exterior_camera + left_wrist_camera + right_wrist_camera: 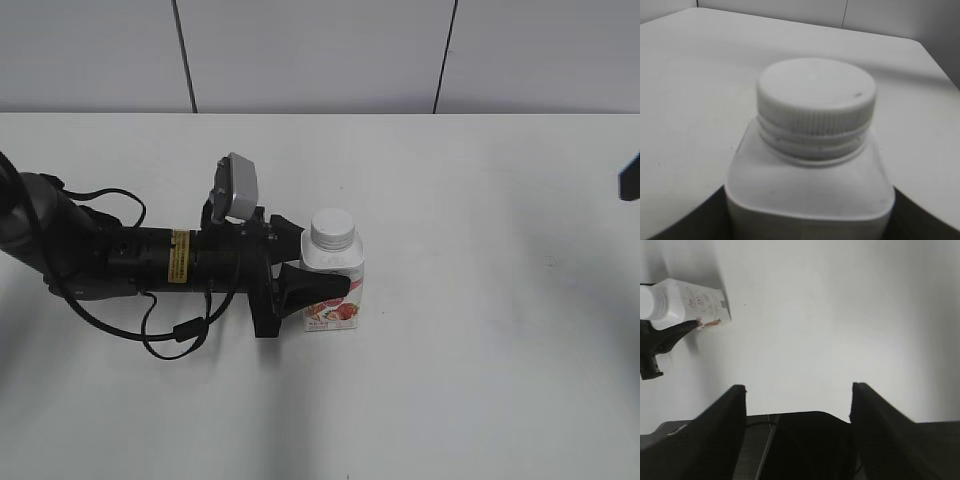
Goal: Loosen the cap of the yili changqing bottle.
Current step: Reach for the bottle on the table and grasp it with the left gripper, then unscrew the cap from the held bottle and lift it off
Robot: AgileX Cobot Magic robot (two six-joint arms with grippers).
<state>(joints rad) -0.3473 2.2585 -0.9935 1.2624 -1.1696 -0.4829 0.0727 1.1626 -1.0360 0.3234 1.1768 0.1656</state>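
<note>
Standing upright on the white surface point(480, 380), the yili changqing bottle point(335, 290) sits at about the middle in the exterior view, its strawberry label turned toward the camera and the cap point(332, 229) seated on the neck. From the left comes the left gripper point(305, 268), laid almost level with the surface, its dark jaws closed on the bottle's body, one on the far side and one on the near side across the label. In the left wrist view the ribbed cap point(816, 97) fills the middle, with the bottle's point(810, 195) white shoulders squeezed between the two dark jaw tips at the lower corners. A looped black cable point(175, 335) trails on the surface beside that arm. Well apart from the bottle, the right gripper point(799, 405) hangs above bare surface with its jaws spread wide and nothing between them; its camera catches the bottle point(687, 302) and the other arm's jaw tip at the far left edge. Behind the surface runs a pale panelled wall point(320, 50).
</note>
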